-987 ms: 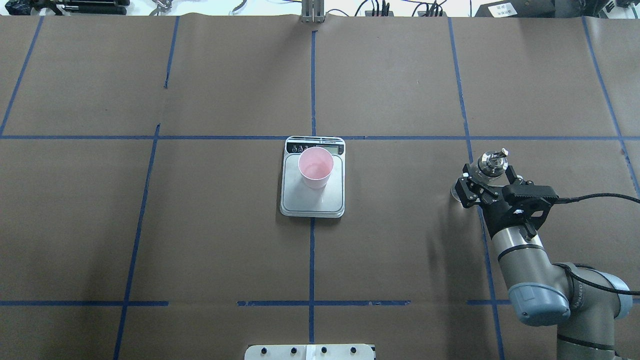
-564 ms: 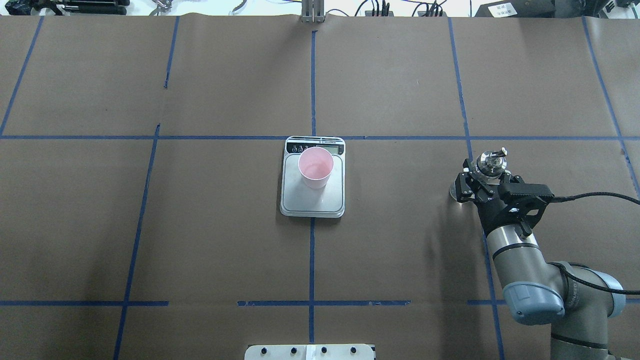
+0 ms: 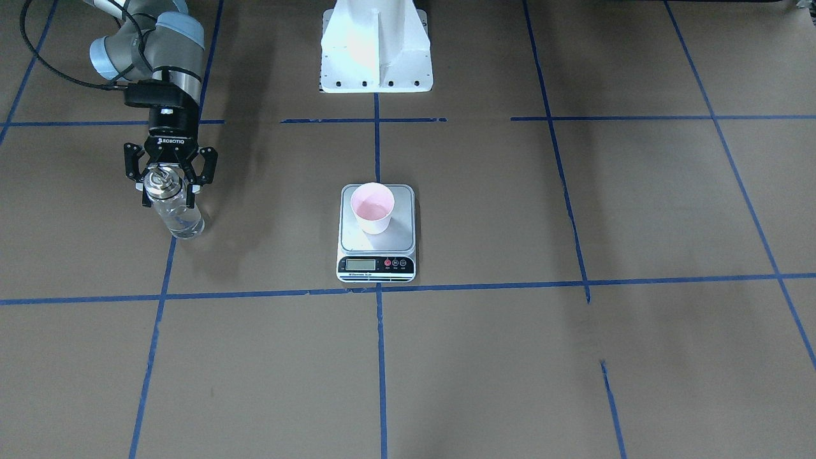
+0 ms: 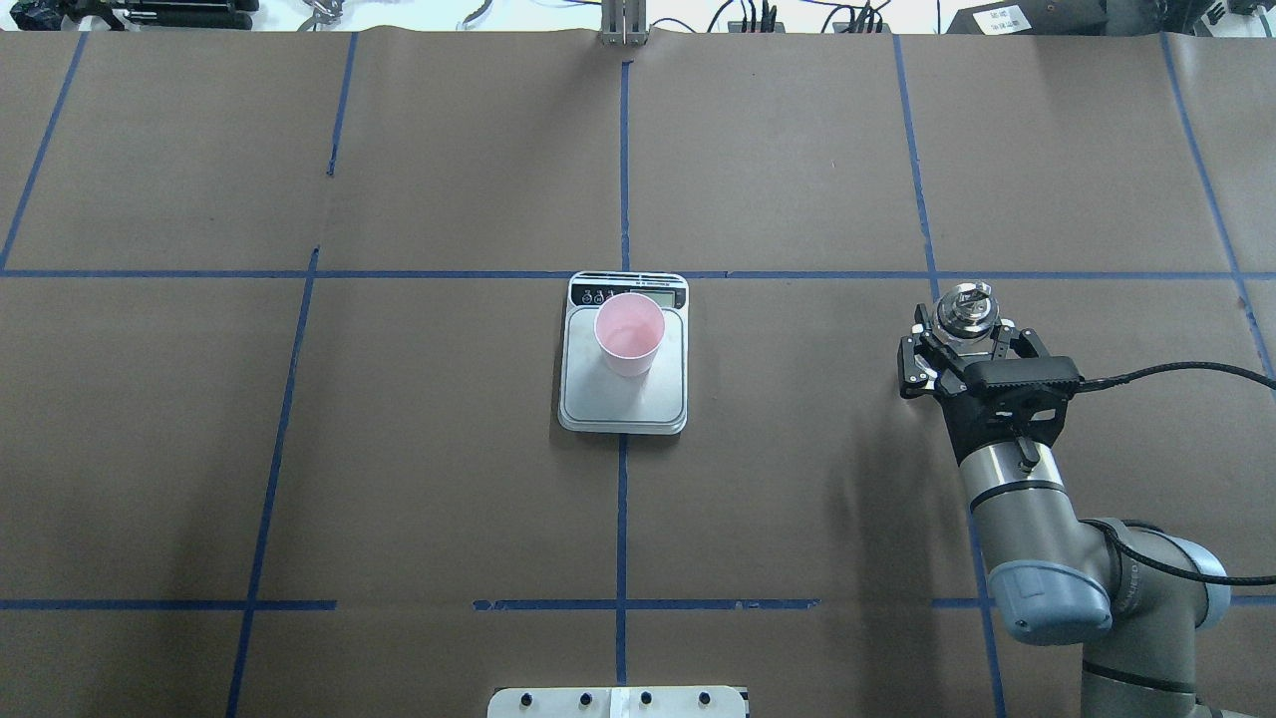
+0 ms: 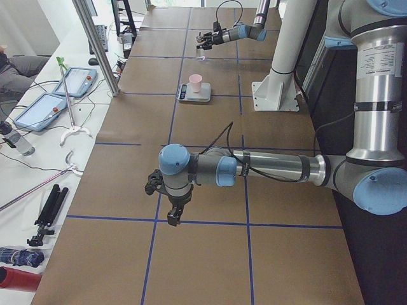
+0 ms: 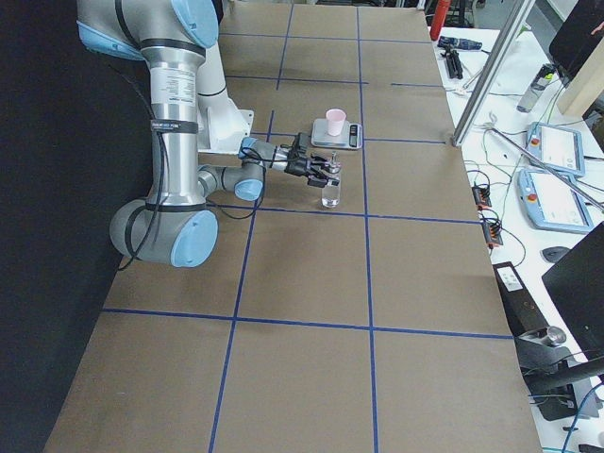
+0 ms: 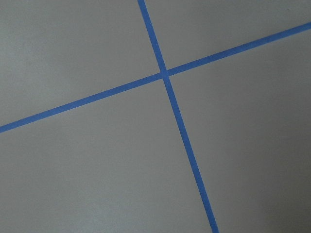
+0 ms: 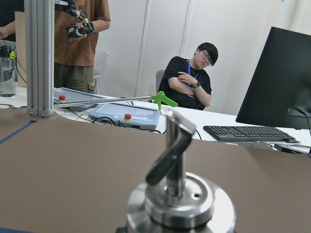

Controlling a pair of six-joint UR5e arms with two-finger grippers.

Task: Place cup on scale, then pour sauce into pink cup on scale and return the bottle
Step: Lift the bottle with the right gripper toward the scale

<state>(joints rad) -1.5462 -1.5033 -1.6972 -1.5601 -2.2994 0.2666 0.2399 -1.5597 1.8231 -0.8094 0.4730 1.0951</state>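
Note:
The pink cup [image 4: 629,334] stands upright on the scale [image 4: 623,409]; it also shows in the front view [image 3: 373,207]. The clear glass bottle [image 3: 175,213] with its silver pourer cap [image 8: 177,194] stands about upright at the table's right side. My right gripper [image 4: 962,344] comes in level from the robot's side and is shut on the bottle's body below the cap. My left gripper [image 5: 172,216] hangs over bare table far from the scale. It is open.
The robot's white pedestal [image 3: 376,51] stands behind the scale. Blue tape lines [image 7: 165,73] cross the brown table cover. Two people [image 8: 192,77] and tablets [image 8: 124,114] are beyond the table's far edge.
My right gripper has moved a little left and away from the robot with the bottle. The bottle has gone from tilted to about upright. The cup and scale have not moved.

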